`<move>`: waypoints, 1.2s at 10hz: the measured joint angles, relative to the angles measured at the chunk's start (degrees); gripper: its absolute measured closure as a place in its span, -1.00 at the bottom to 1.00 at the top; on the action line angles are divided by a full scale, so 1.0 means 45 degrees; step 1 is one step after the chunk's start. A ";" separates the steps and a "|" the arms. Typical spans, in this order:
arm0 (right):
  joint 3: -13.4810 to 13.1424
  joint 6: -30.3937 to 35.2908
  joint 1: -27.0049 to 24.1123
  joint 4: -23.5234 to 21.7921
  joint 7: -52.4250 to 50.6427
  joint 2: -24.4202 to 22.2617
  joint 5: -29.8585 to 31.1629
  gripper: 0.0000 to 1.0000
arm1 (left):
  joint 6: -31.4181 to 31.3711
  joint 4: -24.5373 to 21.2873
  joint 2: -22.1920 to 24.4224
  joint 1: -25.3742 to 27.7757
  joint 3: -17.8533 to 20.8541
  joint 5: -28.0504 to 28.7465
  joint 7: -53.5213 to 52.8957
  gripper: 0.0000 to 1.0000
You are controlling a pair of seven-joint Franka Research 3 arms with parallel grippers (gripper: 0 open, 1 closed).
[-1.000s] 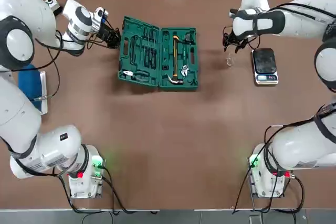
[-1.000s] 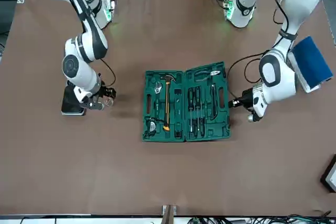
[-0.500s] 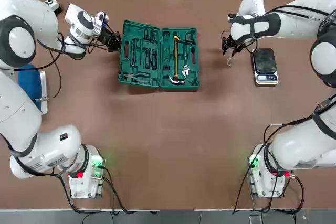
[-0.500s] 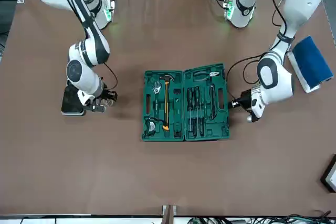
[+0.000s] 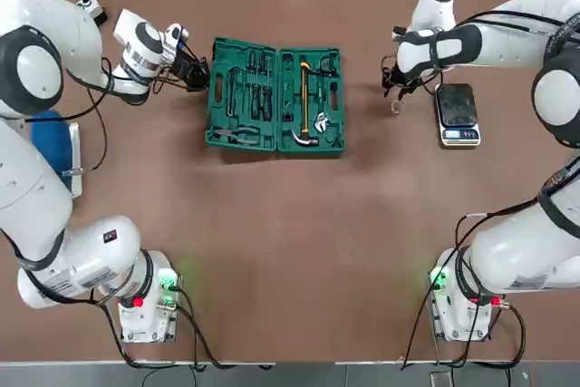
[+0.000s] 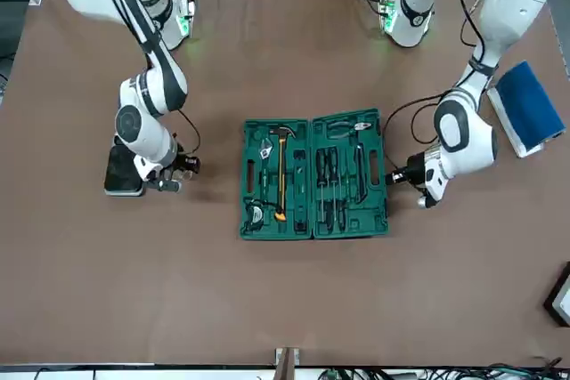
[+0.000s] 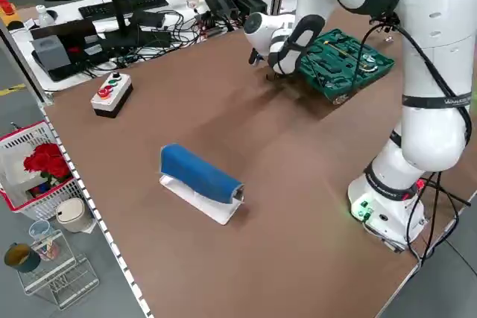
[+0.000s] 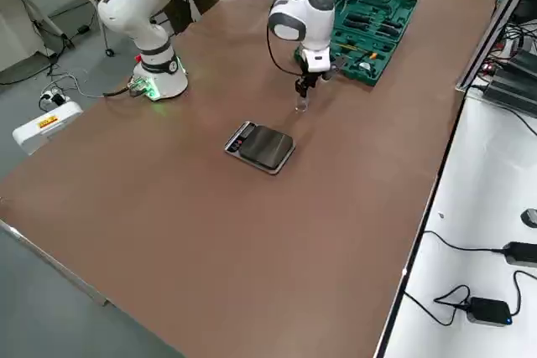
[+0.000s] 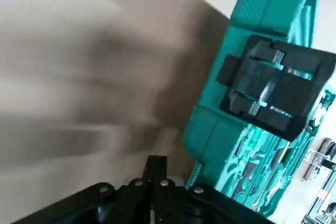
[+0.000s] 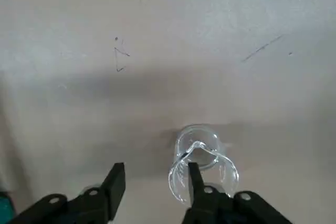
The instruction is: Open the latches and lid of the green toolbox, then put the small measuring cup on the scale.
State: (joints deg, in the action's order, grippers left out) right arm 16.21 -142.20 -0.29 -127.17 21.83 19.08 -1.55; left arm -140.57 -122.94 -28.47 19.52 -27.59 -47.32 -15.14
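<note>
The green toolbox [image 5: 275,94] lies open, its left half still tilted up a little, with tools in both halves and a yellow-handled hammer [image 5: 302,97] in the right one. A black clasp piece [image 9: 273,90] shows on its outer edge in the left wrist view. My left gripper [image 5: 193,72] is shut and empty beside that edge. The small measuring cup [image 10: 203,167] stands clear on the table just left of the scale [image 5: 457,113]. My right gripper [image 5: 394,88] hangs low over the cup. Its fingers are apart, one fingertip [image 10: 194,178] at the cup's rim, the other well clear.
A blue roll on a white base [image 5: 53,147] lies at the table's left edge. A white box with coloured buttons [image 7: 112,93] sits at the far left corner. Cables and gear line the bench beyond the far edge.
The right gripper has dropped closer to the cup and its fingers have narrowed. The toolbox's left half has come down but is not yet flat, and the left gripper has shifted slightly beside it.
</note>
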 joint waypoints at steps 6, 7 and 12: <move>-0.0097 -0.0067 -0.0053 0.0000 0.0001 0.0085 0.0019 0.28 | -0.0614 -0.0028 -0.0762 0.0014 0.0022 0.0395 -0.0037 0.98; -0.0106 -0.0073 -0.0054 -0.0001 0.0001 0.0089 0.0022 0.33 | -0.0662 -0.0028 -0.0843 0.0011 0.0021 0.0429 -0.0054 0.98; -0.0193 -0.0123 -0.0057 -0.0001 0.0000 0.0138 0.0101 0.67 | -0.0540 0.0008 -0.0513 0.0154 0.0008 0.0583 -0.0056 0.98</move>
State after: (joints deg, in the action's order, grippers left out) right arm 15.34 -142.75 -0.55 -127.17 21.83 19.70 -1.10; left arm -143.00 -122.90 -30.78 20.21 -27.56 -44.70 -15.39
